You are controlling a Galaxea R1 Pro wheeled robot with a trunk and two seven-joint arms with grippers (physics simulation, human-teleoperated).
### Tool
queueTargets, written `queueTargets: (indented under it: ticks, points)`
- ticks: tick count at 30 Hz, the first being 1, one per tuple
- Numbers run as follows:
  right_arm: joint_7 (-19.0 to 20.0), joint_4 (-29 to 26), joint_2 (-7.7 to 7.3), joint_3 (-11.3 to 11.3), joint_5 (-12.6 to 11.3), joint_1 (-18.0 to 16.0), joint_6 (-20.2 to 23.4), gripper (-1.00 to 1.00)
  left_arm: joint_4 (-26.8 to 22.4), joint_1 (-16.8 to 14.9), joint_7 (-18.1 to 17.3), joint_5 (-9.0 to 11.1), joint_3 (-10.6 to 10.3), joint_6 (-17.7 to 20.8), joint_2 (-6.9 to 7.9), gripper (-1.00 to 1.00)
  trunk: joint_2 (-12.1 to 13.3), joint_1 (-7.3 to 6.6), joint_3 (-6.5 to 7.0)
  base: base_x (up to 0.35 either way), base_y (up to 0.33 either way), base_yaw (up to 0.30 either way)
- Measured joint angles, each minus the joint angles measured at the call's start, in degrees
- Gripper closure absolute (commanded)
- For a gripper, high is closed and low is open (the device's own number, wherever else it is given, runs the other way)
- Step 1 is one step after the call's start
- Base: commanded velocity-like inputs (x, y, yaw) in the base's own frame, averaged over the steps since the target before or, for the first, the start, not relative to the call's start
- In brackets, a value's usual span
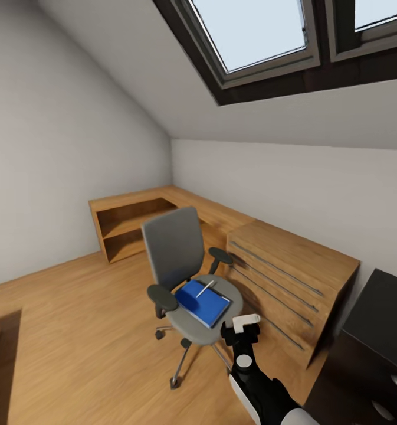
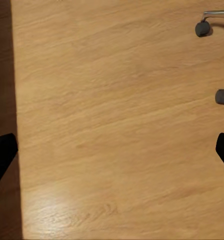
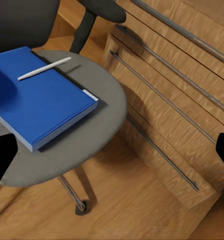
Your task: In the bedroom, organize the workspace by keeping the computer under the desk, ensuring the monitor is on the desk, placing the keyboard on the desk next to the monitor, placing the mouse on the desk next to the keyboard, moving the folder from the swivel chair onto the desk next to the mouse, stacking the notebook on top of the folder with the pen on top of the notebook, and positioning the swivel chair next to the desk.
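1. While the sloped ceiling and its skylight [image 1: 263, 35] take up the top of the room, the wooden floor [image 1: 74, 330] spreads wide below, bare and evenly lit.
2. Along the far walls runs a low wooden shelf unit [image 1: 133, 221], and beside it stands a light wooden drawer cabinet [image 1: 292, 277] with long metal bar handles.
3. At the near right corner sits the desk [image 1: 381, 330], glossy black, with its dark drawer front below.
4. Between the shelf unit and the cabinet stands the swivel chair [image 1: 174, 248], grey seat and back, black armrests, chrome legs on black casters; it is just beside the cabinet and near the desk but not tucked against it.
5. On the chair seat lies the folder [image 1: 203, 303], flat and bright blue; its pale edge shows clearly from the right wrist camera [image 3: 42, 107].
6. On top of the folder rests a pen [image 1: 206, 288], thin and pale, lying slantwise toward the backrest.
7. The right gripper [image 1: 245, 327] hangs just in front of the seat's front edge, not touching it; in its own camera the two fingertips [image 3: 2, 160] stand far apart, spread wide with nothing between them.
8. The left gripper [image 2: 112, 150] points down at bare floor near two chair casters [image 2: 203, 28], its fingertips likewise spread and holding nothing.
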Motion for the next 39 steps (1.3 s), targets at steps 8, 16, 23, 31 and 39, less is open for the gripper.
queueTargets:
  ticks: [8,16,23,31,39]
  points:
    - [-0.04,0.02,0.01,-0.04,0.05,0.00,-1.24,-1.00,-2.67,0.01,-3.75,5.73,1.69,-0.05,1.99,-1.00,0.00,-0.01,0.00,0.299,0.041,0.000]
    - [0.03,-0.01,-0.12,-0.17,0.05,-0.01,-1.85,-1.00,-2.78,0.02,-5.51,7.48,7.03,0.24,2.83,-1.00,-0.01,-0.01,0.00,0.329,0.000,0.000]
    - [0.15,0.35,-0.22,-0.70,-0.34,-0.01,-2.29,-1.00,-3.80,0.00,-10.59,8.55,12.92,1.52,4.22,-1.00,-0.01,-0.01,0.00,0.330,0.000,0.000]
    - [0.25,0.59,0.13,-4.08,-8.25,-1.49,6.91,-1.00,-6.66,-0.01,-13.61,9.52,18.92,7.35,4.71,-1.00,0.00,-0.01,0.00,0.330,0.000,0.000]
    - [0.14,1.18,0.73,-4.61,-20.20,-10.87,27.44,-1.00,-7.03,0.00,-17.51,9.74,22.12,8.60,4.82,-1.00,0.00,-0.01,0.01,0.322,0.000,0.000]
